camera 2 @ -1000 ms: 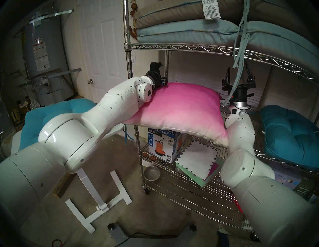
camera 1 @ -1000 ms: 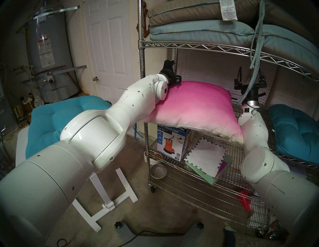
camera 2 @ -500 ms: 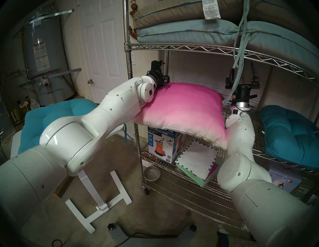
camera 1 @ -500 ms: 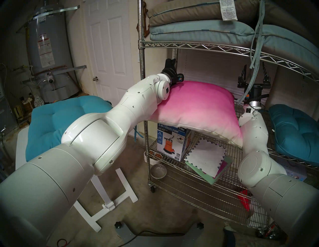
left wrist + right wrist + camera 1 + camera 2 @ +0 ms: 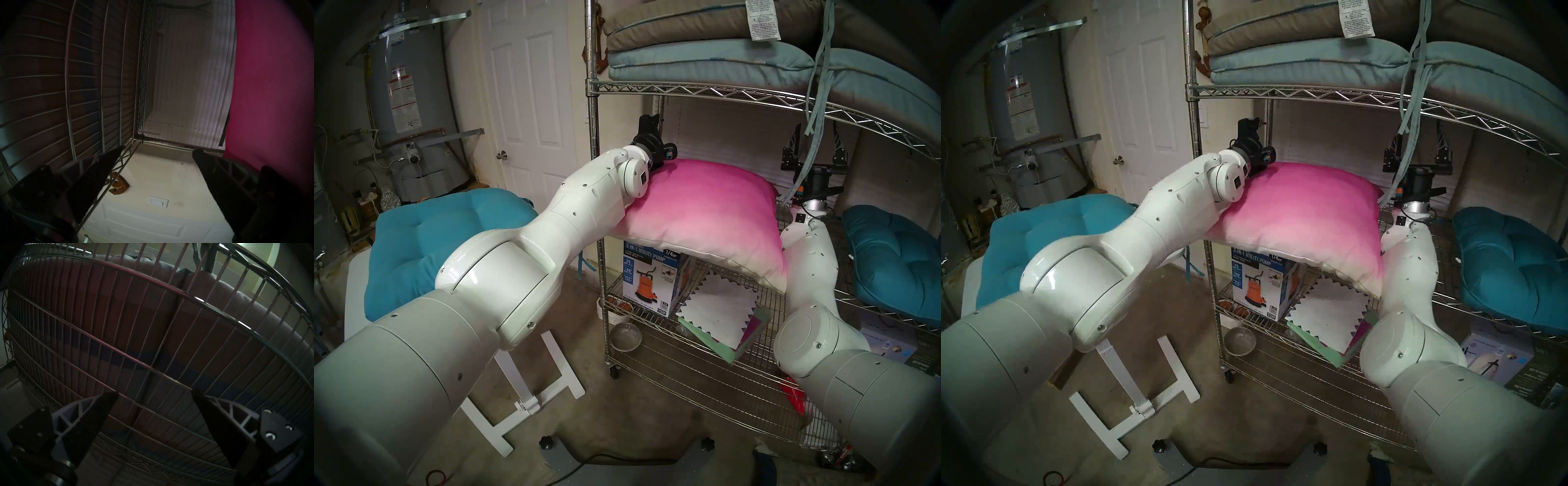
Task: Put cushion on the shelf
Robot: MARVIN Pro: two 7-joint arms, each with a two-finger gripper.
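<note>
Squeezed between the robot's two forearms, the pink-to-white cushion (image 5: 697, 217) hangs at the near edge of the chrome wire shelf (image 5: 704, 89), its near half overhanging the middle tier. It could slip out and drop if the squeeze eases early. The right gripper (image 5: 815, 144), spread and empty, risks snagging the dangling blue ties (image 5: 819, 85); the left gripper (image 5: 157, 151) is also released.

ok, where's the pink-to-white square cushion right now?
In the head views, the pink-to-white square cushion sits centre frame, cradled between both white forearms, partly inside the chrome wire shelf above the utility pump box.
</note>
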